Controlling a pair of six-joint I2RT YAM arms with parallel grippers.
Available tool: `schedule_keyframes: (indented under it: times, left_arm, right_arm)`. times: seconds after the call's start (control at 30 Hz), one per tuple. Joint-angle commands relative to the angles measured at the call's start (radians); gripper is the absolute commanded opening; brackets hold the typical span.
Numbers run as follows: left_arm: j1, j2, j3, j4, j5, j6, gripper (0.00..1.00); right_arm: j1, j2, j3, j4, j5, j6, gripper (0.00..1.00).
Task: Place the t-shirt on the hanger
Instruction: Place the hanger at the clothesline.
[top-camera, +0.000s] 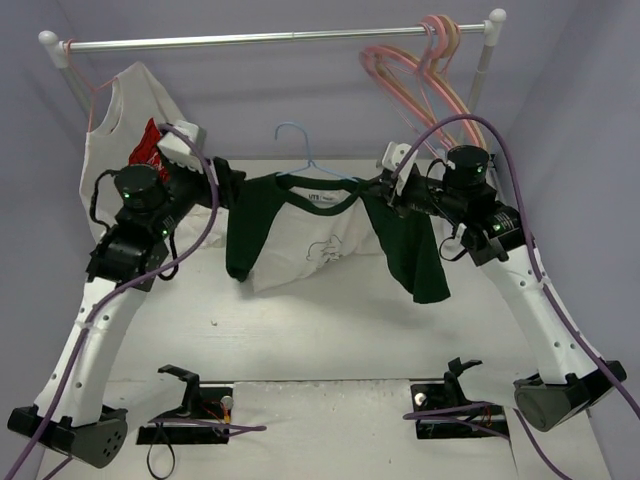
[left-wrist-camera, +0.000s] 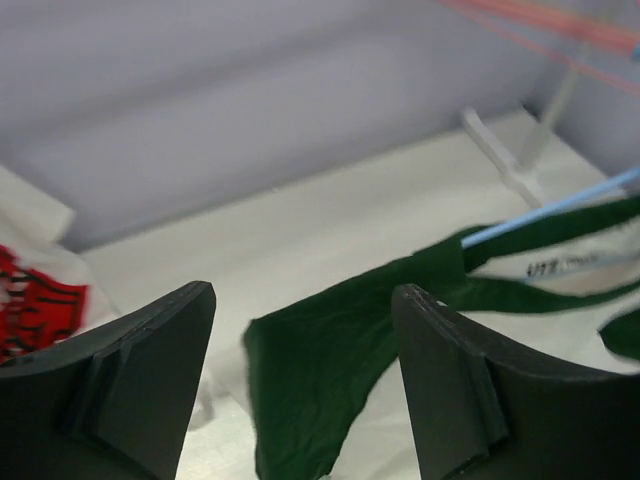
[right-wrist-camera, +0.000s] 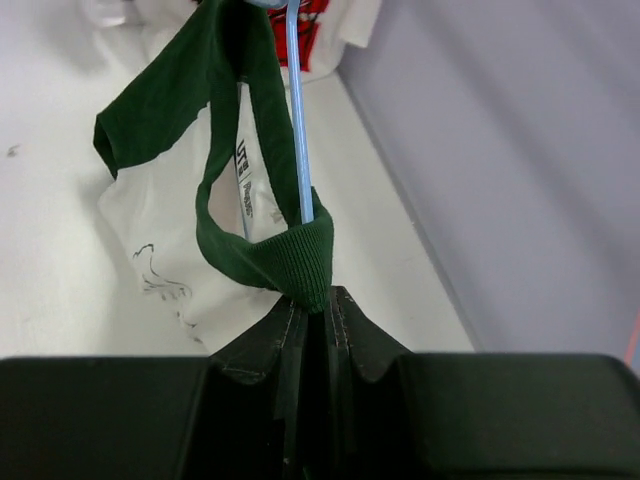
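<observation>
The white t-shirt (top-camera: 300, 245) with dark green sleeves hangs in the air between my two grippers, above the table. The light-blue hanger (top-camera: 300, 150) runs through its collar, hook upward. My right gripper (top-camera: 383, 190) is shut on the green collar (right-wrist-camera: 290, 255) together with the hanger wire (right-wrist-camera: 297, 120); its jaws (right-wrist-camera: 318, 300) are pressed together. My left gripper (top-camera: 235, 188) is beside the shirt's left shoulder. In the left wrist view its jaws (left-wrist-camera: 303, 295) are wide open, with the green sleeve (left-wrist-camera: 330, 360) hanging beyond them and the hanger arm (left-wrist-camera: 560, 205) at the right.
A clothes rail (top-camera: 270, 40) spans the back, with pink hangers (top-camera: 420, 70) at its right end and a white shirt with a red graphic (top-camera: 125, 120) at its left. Two black stands (top-camera: 190, 400) (top-camera: 455, 400) sit at the table's near edge.
</observation>
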Motion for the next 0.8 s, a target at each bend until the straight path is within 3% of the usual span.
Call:
schedule_keyframes:
  times: [0.0, 0.23, 0.4, 0.5, 0.77]
  left_arm:
    - [0.005, -0.018, 0.157, -0.008, -0.270, -0.050, 0.72]
    - [0.005, -0.010, 0.245, -0.120, -0.444, -0.090, 0.72]
    - [0.005, 0.010, 0.291, -0.219, -0.481, -0.127, 0.72]
    - [0.003, 0.015, 0.295, -0.254, -0.483, -0.153, 0.72]
    - [0.005, 0.007, 0.261, -0.335, -0.481, -0.213, 0.72]
  right_arm:
    - [-0.008, -0.024, 0.094, 0.261, 0.061, 0.060, 0.00]
    - [-0.008, 0.086, 0.373, 0.589, 0.176, 0.171, 0.00]
    - [-0.008, 0.159, 0.534, 0.753, 0.245, 0.267, 0.00]
    - [-0.008, 0.211, 0.631, 0.701, 0.227, 0.319, 0.00]
    - [-0.008, 0.159, 0.501, 0.617, 0.136, 0.333, 0.00]
